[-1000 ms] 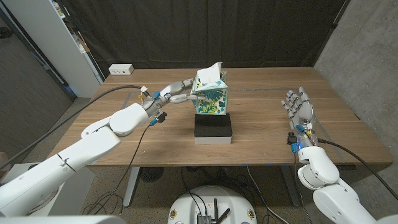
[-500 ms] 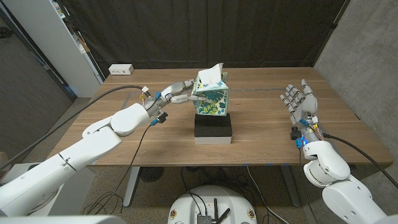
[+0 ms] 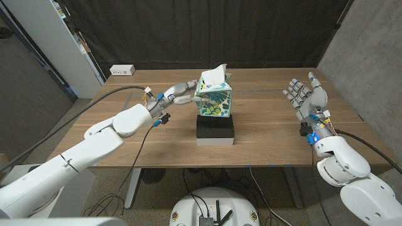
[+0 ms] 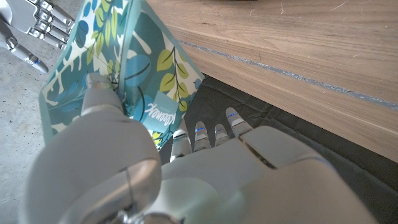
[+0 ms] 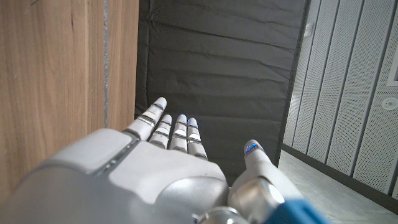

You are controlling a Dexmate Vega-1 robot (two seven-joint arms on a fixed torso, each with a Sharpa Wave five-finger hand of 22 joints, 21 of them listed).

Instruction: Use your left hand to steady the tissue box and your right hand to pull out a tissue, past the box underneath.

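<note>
Head view showed the long wooden table [image 3: 125,135] spread under both my arms, with a black curtain hung behind it and a grey concrete wall off to my right. My left arm [image 3: 94,141] reached in a long white sweep toward the middle of the table, a black cable trailing beside it. Near the table's centre sat a black rectangular box [image 3: 215,129] on a white base, and held in the air above it was the teal cardboard tissue box printed with green and white leaves [image 3: 213,95], tilted a little, a white tissue [image 3: 217,69] sticking up from its top opening. My left hand [image 3: 182,93] was against the side of that tissue box that faced my left, fingers pressed on the cardboard and holding it; in the left wrist view my thumb lay on the leafy panel [image 4: 134,68] with the other fingers [image 4: 205,134] tucked below its edge. My right hand [image 3: 306,99] was well apart from the tissue box, raised above the table's right end, fingers spread and straight, gripping nothing; the right wrist view showed those fingers [image 5: 168,127] pointing at the dark curtain beside the table's edge. A small white power strip [image 3: 122,70] lay at the far left corner of the table.
</note>
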